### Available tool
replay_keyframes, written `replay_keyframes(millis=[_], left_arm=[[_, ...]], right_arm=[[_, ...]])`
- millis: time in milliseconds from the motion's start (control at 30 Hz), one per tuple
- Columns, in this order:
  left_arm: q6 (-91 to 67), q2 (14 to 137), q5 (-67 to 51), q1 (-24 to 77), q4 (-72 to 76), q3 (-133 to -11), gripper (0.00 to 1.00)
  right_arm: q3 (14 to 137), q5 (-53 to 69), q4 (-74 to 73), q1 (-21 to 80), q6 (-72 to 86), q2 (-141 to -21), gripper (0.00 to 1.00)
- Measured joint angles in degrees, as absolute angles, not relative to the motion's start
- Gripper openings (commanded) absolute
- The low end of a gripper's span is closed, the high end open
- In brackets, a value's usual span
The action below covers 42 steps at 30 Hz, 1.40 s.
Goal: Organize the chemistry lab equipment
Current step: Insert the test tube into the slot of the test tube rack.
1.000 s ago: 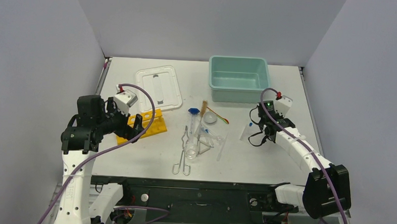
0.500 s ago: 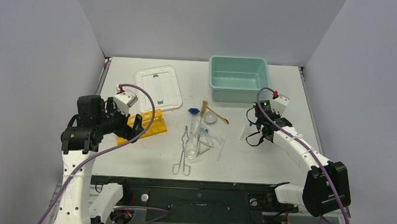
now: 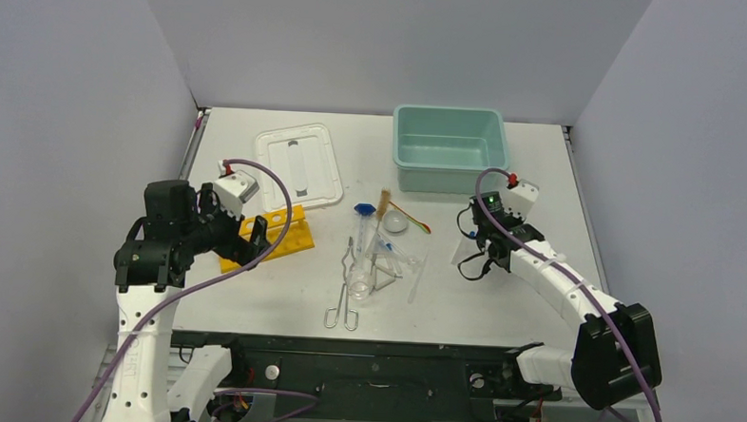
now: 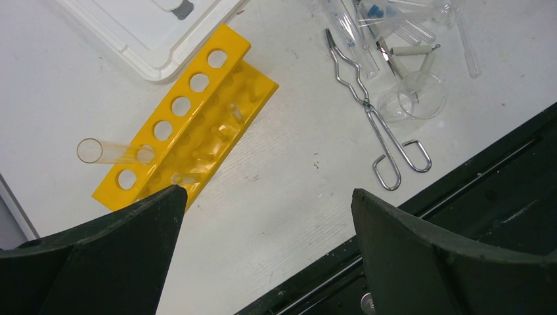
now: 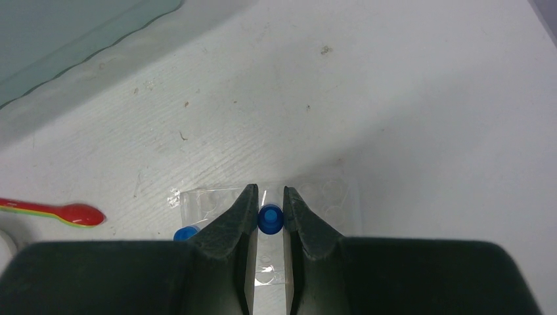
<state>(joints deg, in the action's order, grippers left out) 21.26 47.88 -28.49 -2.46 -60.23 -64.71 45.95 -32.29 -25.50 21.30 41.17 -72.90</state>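
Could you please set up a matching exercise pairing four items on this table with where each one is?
1. yellow holed rack
2. teal rectangular plastic tub
3. metal loop-handled tongs
4. blue-capped vial

A. gripped by the right gripper
B. at the far edge of the table
C. beside the white rectangular lid
D. closest to its near edge

Pairs: 1-C, 2-B, 3-D, 4-A.

Right claw (image 5: 269, 197), w/ small blue-capped clear vial (image 5: 269, 220) pinched, has slid left over the white surface (image 3: 280, 293), now closer to the teal rectangular plastic tub (image 3: 448, 167).
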Motion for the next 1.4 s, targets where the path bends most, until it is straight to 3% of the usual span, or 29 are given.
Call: replay_keyframes(millis=[1333, 1400], left_arm=[[21.6, 46.8, -27.2, -2.5, -60.7, -64.7, 0.97], [21.7, 46.8, -27.2, -2.4, -60.7, -64.7, 0.97]], right_arm=[[39.6, -35.2, -22.5, 24.8, 42.7, -71.4, 0.00], [39.1, -35.2, -22.5, 24.9, 43.0, -71.6, 0.09]])
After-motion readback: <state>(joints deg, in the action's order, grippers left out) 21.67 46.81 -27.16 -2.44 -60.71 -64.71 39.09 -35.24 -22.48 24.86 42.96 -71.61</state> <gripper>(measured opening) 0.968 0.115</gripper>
